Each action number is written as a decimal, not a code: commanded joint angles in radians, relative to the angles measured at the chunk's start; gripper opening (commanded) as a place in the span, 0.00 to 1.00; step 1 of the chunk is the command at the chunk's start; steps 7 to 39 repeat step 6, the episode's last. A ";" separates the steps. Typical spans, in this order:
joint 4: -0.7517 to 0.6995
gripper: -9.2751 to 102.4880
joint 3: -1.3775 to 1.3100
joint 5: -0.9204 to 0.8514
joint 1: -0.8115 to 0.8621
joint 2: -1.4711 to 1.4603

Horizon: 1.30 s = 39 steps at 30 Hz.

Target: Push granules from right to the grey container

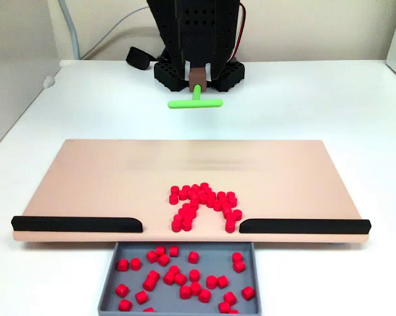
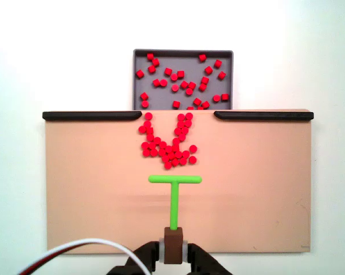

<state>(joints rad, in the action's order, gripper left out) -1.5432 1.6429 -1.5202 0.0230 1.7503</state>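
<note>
A robot test bench, like a lab, plain white table [image 1: 356, 105], bare pale wall [image 1: 20, 26], loose cables [image 1: 96, 39], tan board [image 1: 106, 178] with black strips [image 1: 76, 224], black robot base [image 1: 198, 72]

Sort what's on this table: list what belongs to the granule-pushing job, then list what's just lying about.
Belongs to the job:
- granules, clustered on the board before the gap
- grey container, already holding many
- green T-shaped pusher, carried by the tool
- tan board with black strips

Lying about:
- white and red cables
- black strap beside the arm's base
</note>
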 commanded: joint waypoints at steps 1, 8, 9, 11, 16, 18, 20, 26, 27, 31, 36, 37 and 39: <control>-0.003 0.08 -0.003 -0.015 0.005 0.003; -0.003 0.08 -0.003 -0.011 0.011 -0.006; -0.003 0.08 -0.003 -0.011 0.011 -0.006; -0.003 0.08 -0.003 -0.011 0.011 -0.006; -0.003 0.08 -0.003 -0.011 0.011 -0.006; -0.003 0.08 -0.003 -0.011 0.011 -0.006; -0.003 0.08 -0.003 -0.011 0.011 -0.006; -0.003 0.08 -0.003 -0.011 0.011 -0.006; -0.003 0.08 -0.003 -0.011 0.011 -0.006; -0.003 0.08 -0.003 -0.011 0.011 -0.006; -0.003 0.08 -0.003 -0.011 0.011 -0.006; -0.003 0.08 -0.003 -0.011 0.011 -0.006; -0.003 0.08 -0.003 -0.011 0.011 -0.006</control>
